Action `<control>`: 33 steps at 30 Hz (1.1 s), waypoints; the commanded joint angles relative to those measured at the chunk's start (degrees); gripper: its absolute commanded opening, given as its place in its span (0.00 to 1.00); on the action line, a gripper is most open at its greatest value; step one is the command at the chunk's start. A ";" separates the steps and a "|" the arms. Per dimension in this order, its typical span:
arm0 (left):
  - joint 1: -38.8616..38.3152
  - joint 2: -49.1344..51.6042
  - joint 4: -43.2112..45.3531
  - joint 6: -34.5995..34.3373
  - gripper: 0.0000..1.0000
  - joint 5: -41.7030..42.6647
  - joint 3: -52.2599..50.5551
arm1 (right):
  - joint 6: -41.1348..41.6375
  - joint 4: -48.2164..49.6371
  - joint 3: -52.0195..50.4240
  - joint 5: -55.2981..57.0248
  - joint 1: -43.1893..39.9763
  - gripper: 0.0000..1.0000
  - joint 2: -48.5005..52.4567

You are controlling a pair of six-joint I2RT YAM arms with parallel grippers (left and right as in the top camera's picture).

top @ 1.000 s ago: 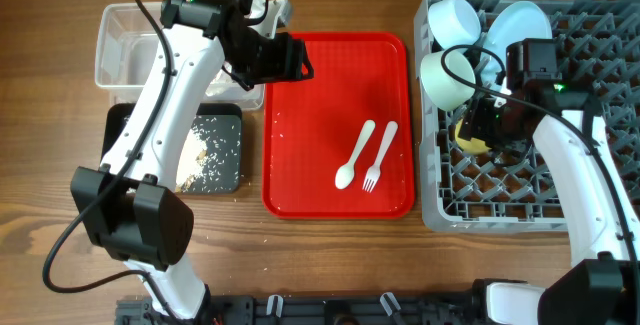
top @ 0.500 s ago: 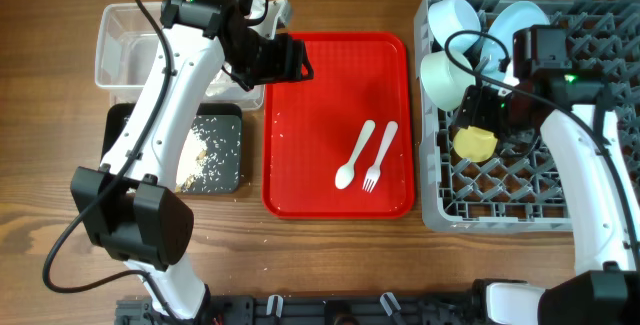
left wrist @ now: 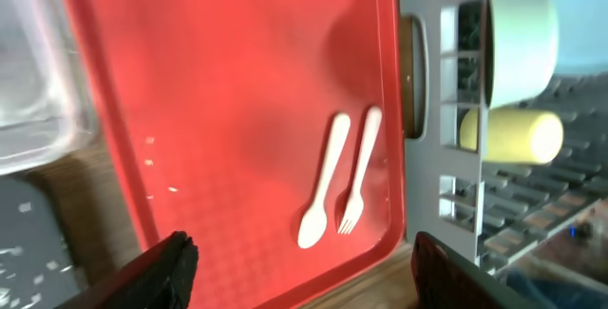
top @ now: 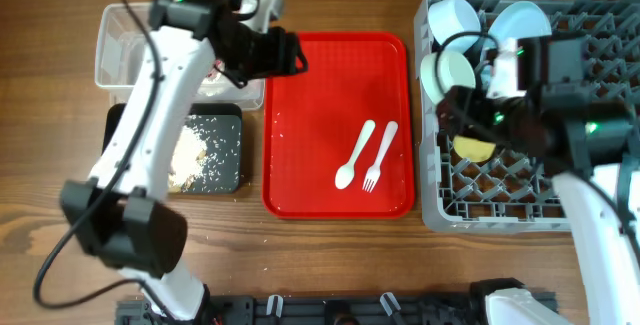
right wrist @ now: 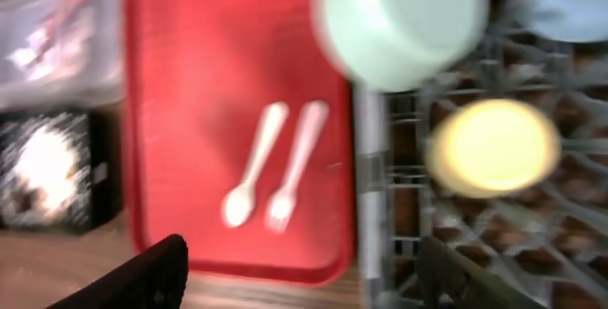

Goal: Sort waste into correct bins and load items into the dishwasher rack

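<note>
Since the earlier frames the right arm has lifted off the dishwasher rack point(top: 520, 210), leaving the yellow cup point(top: 474, 148) lying among the pegs, just near of the mint bowl point(top: 448, 75). Right fingers point(right wrist: 142, 276) stand spread and empty; I judge this is because the cup is delivered. Left fingers point(left wrist: 163, 269) are likewise parted and hold nothing, hovering over the far left of the red tray point(top: 320, 95) beside the clear box point(top: 125, 40). Spoon point(top: 355, 155) and fork point(top: 380, 155) lie side by side on that tray, apart from both arms; I take them as the items left to load. Rice scraps point(top: 190, 155) sit in the black tray point(top: 232, 115).
</note>
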 commanded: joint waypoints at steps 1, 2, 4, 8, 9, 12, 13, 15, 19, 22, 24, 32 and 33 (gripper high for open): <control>3.50 -8.09 -0.72 -4.24 0.77 -6.45 2.14 | 6.56 -1.14 1.11 0.81 6.25 0.76 0.44; 4.31 -9.14 -0.92 -4.70 0.78 -8.20 2.14 | 8.07 -1.38 0.79 1.73 8.00 0.74 1.05; 6.01 -10.86 -1.60 -6.12 0.80 -12.15 2.14 | 10.84 -1.31 -0.52 3.06 10.86 0.71 1.92; 9.53 -12.44 -2.51 -7.34 1.00 -16.09 2.14 | 16.85 1.62 -5.73 4.11 17.00 0.69 3.63; 10.38 -12.52 -2.64 -7.37 1.00 -16.20 2.14 | 19.12 2.75 -7.39 4.81 18.58 0.68 4.15; 12.07 -12.50 -2.62 -7.34 1.00 -16.20 2.01 | 25.33 6.29 -12.02 8.81 22.21 0.68 6.10; 12.39 -12.50 -2.64 -7.34 1.00 -16.20 2.01 | 27.15 7.93 -13.73 9.92 23.30 0.68 7.06; 12.61 -12.50 -2.62 -7.34 1.00 -16.20 2.01 | 31.19 14.01 -18.45 10.34 25.09 0.61 10.43; 12.61 -12.50 -2.62 -7.34 1.00 -16.20 2.01 | 33.05 19.91 -21.99 10.23 25.16 0.53 15.39; 12.61 -12.50 -2.60 -7.34 1.00 -16.20 2.01 | 33.03 21.99 -22.21 10.12 25.16 0.50 18.67; 12.61 -12.50 -2.62 -7.34 1.00 -16.20 2.01 | 33.03 23.28 -22.21 10.12 25.11 0.49 20.90; 12.61 -12.50 -2.62 -7.34 1.00 -16.20 2.01 | 33.48 24.50 -22.21 10.05 24.70 0.41 26.64; 12.61 -12.50 -2.62 -7.34 1.00 -16.20 2.01 | 33.16 24.63 -22.21 10.03 24.57 0.40 26.67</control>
